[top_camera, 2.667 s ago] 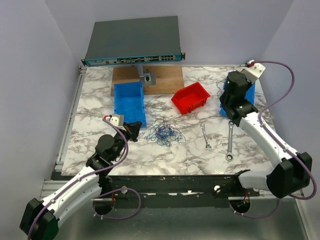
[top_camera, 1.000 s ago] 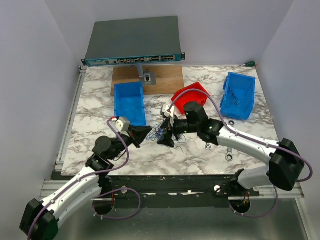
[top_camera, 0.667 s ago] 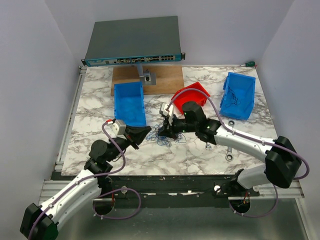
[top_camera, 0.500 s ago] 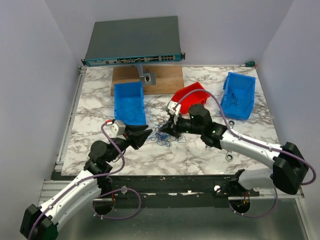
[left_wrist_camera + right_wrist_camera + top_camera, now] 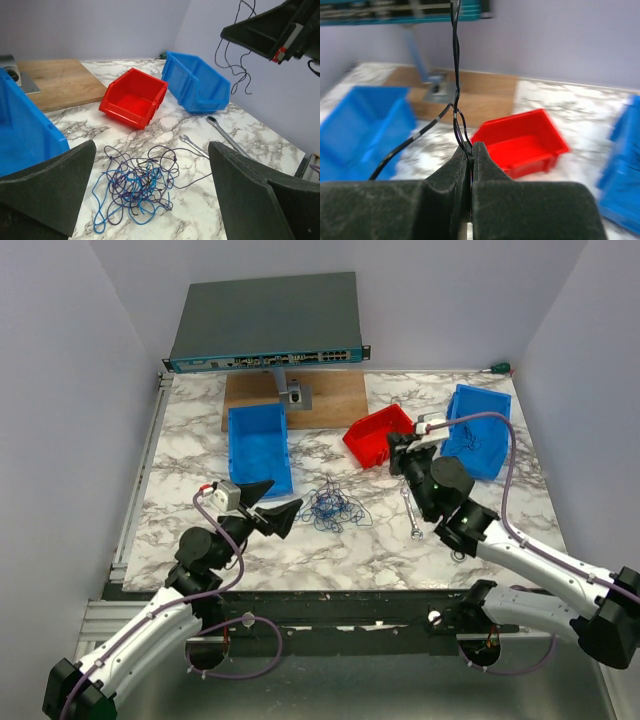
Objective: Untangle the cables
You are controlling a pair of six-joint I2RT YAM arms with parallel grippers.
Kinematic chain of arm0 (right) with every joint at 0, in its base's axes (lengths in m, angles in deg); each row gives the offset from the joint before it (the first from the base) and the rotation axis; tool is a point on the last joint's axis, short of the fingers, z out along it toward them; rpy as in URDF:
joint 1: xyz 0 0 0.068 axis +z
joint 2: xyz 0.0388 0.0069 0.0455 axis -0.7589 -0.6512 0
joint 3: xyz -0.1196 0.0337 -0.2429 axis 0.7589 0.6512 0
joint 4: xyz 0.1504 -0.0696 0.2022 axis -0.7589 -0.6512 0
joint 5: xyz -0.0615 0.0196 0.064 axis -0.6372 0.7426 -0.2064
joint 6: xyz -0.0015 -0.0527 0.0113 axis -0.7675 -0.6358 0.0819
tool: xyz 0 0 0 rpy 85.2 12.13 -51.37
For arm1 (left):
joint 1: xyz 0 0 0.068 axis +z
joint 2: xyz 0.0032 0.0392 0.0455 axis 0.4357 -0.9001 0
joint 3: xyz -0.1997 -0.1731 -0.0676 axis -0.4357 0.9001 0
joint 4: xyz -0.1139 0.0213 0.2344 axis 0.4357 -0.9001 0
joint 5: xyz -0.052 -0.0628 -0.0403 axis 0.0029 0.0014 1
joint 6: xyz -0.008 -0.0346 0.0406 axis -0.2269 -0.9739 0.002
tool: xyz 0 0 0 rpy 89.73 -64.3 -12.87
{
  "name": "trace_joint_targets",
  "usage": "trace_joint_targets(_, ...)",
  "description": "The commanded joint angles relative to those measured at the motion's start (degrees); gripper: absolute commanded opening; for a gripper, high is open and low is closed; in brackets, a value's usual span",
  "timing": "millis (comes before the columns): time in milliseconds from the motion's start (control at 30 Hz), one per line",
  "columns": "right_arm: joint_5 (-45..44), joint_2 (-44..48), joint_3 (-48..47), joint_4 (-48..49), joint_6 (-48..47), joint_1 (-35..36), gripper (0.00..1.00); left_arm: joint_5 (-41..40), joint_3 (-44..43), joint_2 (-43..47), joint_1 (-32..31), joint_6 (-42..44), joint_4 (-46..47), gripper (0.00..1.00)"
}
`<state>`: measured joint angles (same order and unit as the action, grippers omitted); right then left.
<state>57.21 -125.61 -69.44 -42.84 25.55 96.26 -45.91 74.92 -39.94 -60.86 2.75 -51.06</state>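
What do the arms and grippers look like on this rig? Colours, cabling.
The left arm and right arm match: white shells on the long links, black joints. A thick purple cable runs along each to a small white camera block at the wrist. The fingers are matte black wedges tapering to a tip.

Three bins stand beyond the left claw: a near blue bin to its left, a far blue bin well off to its right, and one red bin between them. Two wrenches lie to its right, a long wrench and a short wrench. One heap of cables sits just ahead of it. One dark strand is in the right claw. At the back are one network switch and one wooden board.
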Motion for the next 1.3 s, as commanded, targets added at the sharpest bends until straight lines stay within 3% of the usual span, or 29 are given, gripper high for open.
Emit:
trace_joint_targets(0, -17.6, -1.78, -3.67, -4.6, 0.38, -6.0, 0.01, -2.39, -0.16, -0.98, -0.31, -0.4, -0.55, 0.99)
trace_joint_targets(233, -11.35, -5.65, -6.82, -9.67, 12.19, -25.63, 0.01, -2.49, -0.93, -3.75, -0.31, 0.3, -0.99, 0.99)
trace_joint_targets(733, -13.47, -30.52, -23.35, -8.65, 13.21, -41.08, 0.01, 0.27, -5.73, -14.55, -0.31, 1.1, -2.47, 0.99)
trace_joint_targets(767, -11.59, -31.85, -25.26, -9.92, 13.67, -41.62, 0.11, 0.57, -5.91, -15.28, -0.31, 1.19, -2.3, 0.98)
trace_joint_targets(800, -9.56, -32.91, -27.52, -13.85, 14.66, -41.93, 0.54, 0.85, -6.11, -16.13, -0.3, 1.27, -2.17, 0.99)
trace_joint_targets(833, -8.71, -34.11, -30.35, -16.77, 15.66, -41.97, 0.82, 1.23, -6.36, -16.76, -0.26, 1.4, -2.0, 0.98)
trace_joint_targets(867, -8.25, -34.68, -32.25, -20.16, 16.68, -41.9, 0.97, 1.72, -6.6, -17.7, -0.31, 1.56, -1.83, 0.99)
trace_joint_targets(967, -2.95, -32.81, -32.47, -23.9, 16.85, -41.88, 1.0, 3.55, -7.96, -20.65, -0.31, 2.05, -1.63, 0.98)
trace_joint_targets(1100, 18.39, -24.12, -26.12, -23.26, 16.21, -40.51, 0.97, 7.39, -10.63, -25.84, -0.26, 2.33, -2.16, 0.96)
trace_joint_targets(1167, 27.07, -21.44, -23.33, -23.02, 15.13, -37.65, 0.96, 7.8, -12.18, -28.46, -0.31, 1.95, -3.33, 0.96)
trace_joint_targets(1267, 33.37, -19.21, -19.46, -22.86, 14.66, -32.25, 0.93, 8.28, -13.4, -31.56, -0.3, 1.48, -3.85, 0.96)
